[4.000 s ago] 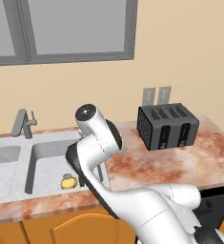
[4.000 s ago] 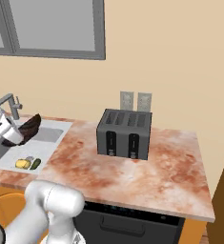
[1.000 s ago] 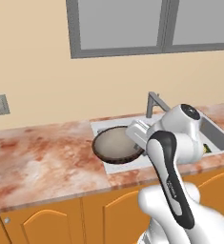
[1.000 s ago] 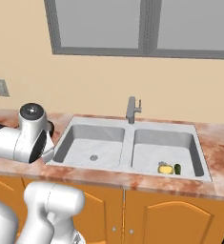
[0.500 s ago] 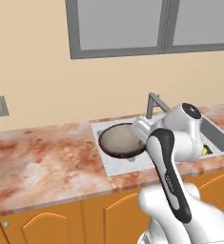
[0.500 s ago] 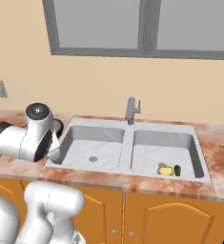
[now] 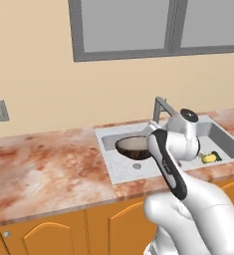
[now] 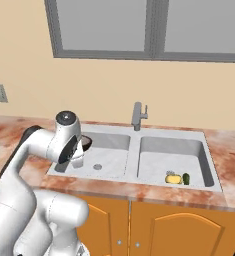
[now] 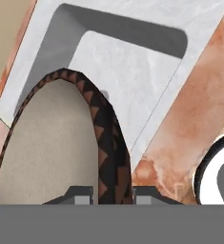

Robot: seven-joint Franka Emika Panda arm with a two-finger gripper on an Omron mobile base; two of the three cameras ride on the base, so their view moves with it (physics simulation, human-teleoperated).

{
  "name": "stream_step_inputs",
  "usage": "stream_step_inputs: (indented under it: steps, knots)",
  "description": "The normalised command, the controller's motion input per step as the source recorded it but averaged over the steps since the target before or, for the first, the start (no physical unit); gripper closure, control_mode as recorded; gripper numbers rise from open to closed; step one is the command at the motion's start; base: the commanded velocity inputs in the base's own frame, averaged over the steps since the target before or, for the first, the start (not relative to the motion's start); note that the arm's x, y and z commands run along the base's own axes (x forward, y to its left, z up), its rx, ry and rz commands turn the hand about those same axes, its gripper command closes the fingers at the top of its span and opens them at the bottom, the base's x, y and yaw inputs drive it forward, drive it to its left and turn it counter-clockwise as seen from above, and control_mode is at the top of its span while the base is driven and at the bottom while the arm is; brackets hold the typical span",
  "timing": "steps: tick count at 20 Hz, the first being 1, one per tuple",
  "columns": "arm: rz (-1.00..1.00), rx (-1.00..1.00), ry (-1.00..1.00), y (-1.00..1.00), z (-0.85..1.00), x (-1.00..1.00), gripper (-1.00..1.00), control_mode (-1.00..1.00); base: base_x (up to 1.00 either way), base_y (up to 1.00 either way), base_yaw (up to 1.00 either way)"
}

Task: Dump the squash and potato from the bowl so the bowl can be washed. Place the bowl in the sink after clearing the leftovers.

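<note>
At centre frame the bowl [image 7: 132,147] hangs tilted over the sink's [image 7: 121,169] left basin; the potato [image 7: 209,158] and squash [image 7: 216,155] lie at right.

Bowl [image 7: 132,146]: over left basin of sink [image 8: 120,159]. Potato [image 8: 173,178], squash [image 8: 186,178]: side by side, right basin, front right corner.

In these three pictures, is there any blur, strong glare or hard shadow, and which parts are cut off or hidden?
Left base view: sharp, flat even light, no glare; the arm hides part of the bowl. Right base view: equally sharp; soft shading inside the sink basins, and the potato and squash look small. Hand view: the bowl is cropped at the bottom, with a dark shadow along the basin wall.
</note>
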Motion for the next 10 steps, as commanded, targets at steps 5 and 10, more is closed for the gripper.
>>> stream_step_inputs:
  steps: [5, 10]
  knots:
    - [-0.08, 0.0, 0.16, -0.27, -0.34, 0.52, 1.0, -1.0, 0.0, 0.0, 0.0]
    - [0.0, -0.1, 0.01, 0.01, -0.28, 0.18, 1.0, -1.0, 0.0, 0.0, 0.0]
